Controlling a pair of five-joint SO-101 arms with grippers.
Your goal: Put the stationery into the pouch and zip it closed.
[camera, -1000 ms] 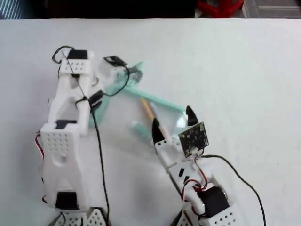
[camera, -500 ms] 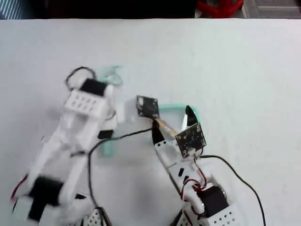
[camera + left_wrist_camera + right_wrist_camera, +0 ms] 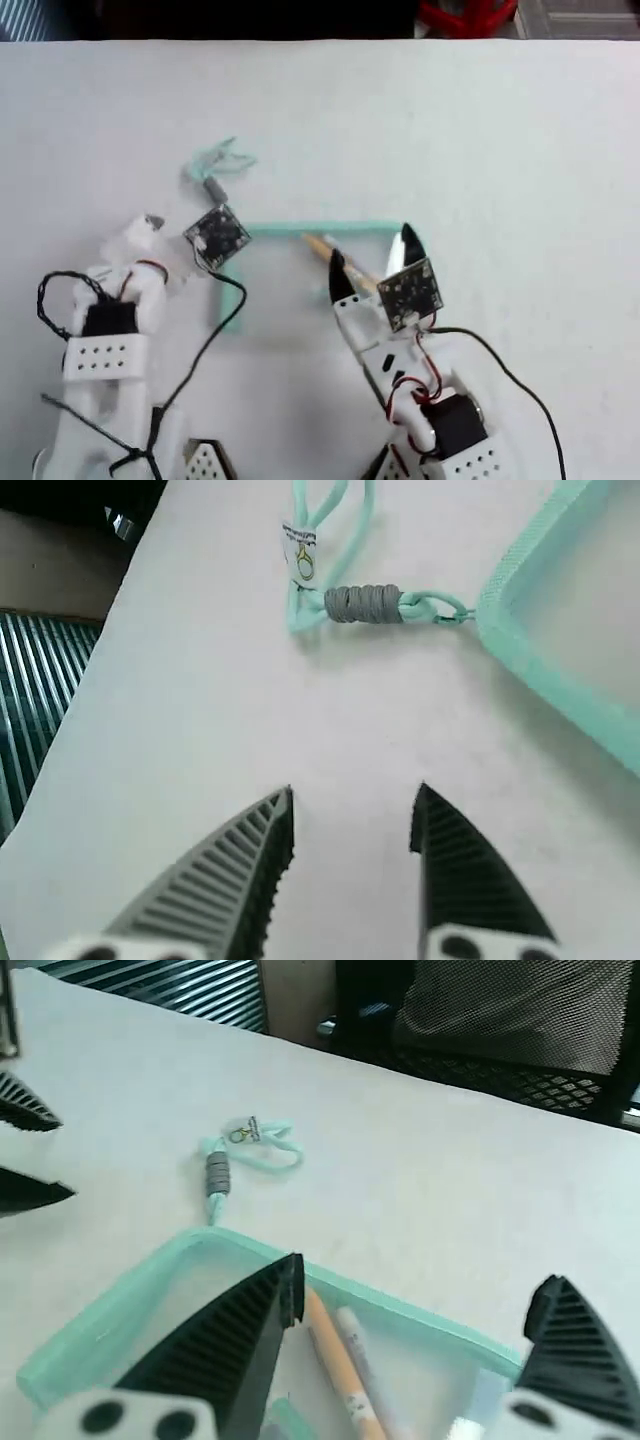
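Note:
A clear pouch (image 3: 228,300) with a mint green rim lies flat mid-table; its rim also appears in the wrist views (image 3: 540,650) (image 3: 150,1280). Inside it lie a wooden pencil (image 3: 318,244) (image 3: 335,1350) and a white pen (image 3: 360,1365). The pouch's mint strap with a grey wrap (image 3: 213,186) (image 3: 362,604) (image 3: 218,1172) trails off the far left corner. My right gripper (image 3: 372,258) (image 3: 420,1295) hangs open over the pouch's right part, straddling the stationery. My left gripper (image 3: 150,222) (image 3: 352,810) is open and holds nothing, left of the pouch and short of the strap.
The white tabletop (image 3: 500,150) stretches free behind and to the right of the pouch. A dark chair (image 3: 500,1020) and a ribbed panel (image 3: 40,700) stand beyond the table's edge. The left arm's cable (image 3: 190,360) loops near the pouch's near left corner.
My left arm swung away from the pouch's far left corner, across it, and back to the left. The pouch now lies flat and square. The right gripper barely moved.

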